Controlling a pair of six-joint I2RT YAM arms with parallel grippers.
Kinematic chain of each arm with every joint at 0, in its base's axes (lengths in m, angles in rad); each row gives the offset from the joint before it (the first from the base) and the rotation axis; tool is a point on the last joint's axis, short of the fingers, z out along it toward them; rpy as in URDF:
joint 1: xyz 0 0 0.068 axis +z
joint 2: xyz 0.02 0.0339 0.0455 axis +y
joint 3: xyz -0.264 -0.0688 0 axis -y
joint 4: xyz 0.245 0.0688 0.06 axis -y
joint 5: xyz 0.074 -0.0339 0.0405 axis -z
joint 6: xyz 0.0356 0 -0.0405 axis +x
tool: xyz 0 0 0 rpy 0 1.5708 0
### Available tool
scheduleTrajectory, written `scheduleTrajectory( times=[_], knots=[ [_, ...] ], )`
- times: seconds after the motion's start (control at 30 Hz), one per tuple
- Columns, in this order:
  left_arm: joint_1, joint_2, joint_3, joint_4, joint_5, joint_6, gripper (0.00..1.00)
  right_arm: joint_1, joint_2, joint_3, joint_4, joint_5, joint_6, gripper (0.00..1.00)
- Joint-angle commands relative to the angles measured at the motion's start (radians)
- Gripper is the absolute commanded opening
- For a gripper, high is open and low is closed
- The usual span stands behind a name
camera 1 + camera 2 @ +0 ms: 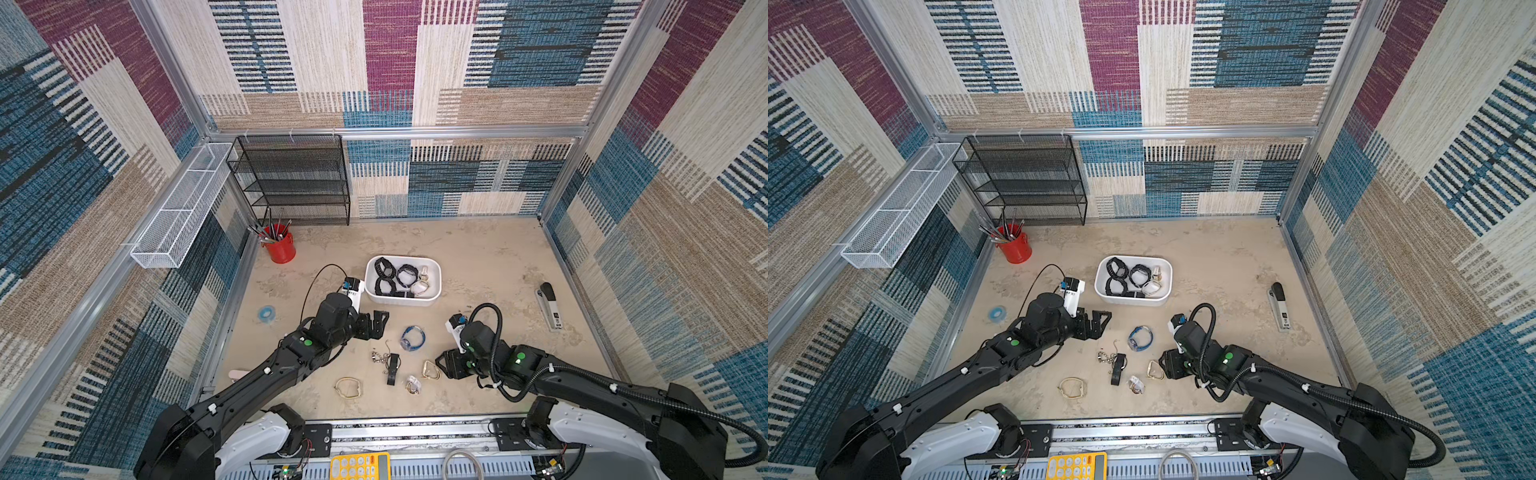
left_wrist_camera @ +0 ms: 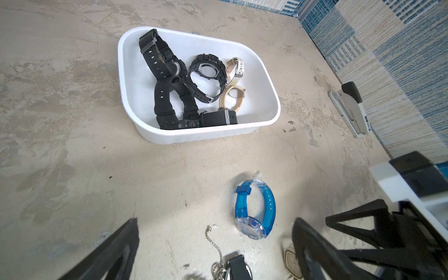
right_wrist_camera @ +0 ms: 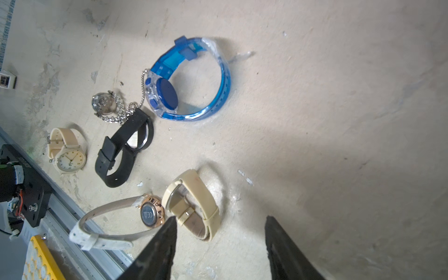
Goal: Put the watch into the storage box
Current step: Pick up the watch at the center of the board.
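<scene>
Right gripper [image 3: 220,218] partly open, empty, just beside beige watch [image 3: 194,206]; left gripper [image 2: 215,219] wide open, empty.

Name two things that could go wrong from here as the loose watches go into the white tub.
The right gripper is open at the nearest beige watch, which lies close beside the rose-gold watch: closing may catch or shove both. The pocket watch's chain lies against the black watch: lifting either may drag the other.
</scene>
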Motion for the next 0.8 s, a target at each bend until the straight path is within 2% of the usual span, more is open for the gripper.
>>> scheduleTrajectory(
  times=[0.0, 0.2, 0.5, 0.6, 0.77],
  knots=[
    [0.003, 0.009, -0.001, 0.026, -0.009, 0.010, 1.00, 0.025, 0.030, -0.005, 0.047, 0.006, 0.024, 0.58],
    [0.003, 0.010, 0.011, 0.006, -0.006, 0.007, 0.99, 0.057, 0.067, -0.005, 0.082, 0.013, 0.045, 0.56],
    [0.003, -0.017, 0.019, -0.033, -0.032, 0.010, 0.99, 0.076, 0.190, 0.041, 0.102, 0.073, 0.035, 0.45],
    [0.003, -0.046, 0.009, -0.044, -0.047, 0.018, 0.99, 0.081, 0.225, 0.056, 0.117, 0.076, 0.021, 0.38],
    [0.003, -0.085, -0.012, -0.062, -0.058, 0.002, 1.00, 0.082, 0.276, 0.080, 0.119, 0.079, 0.014, 0.18]
  ],
)
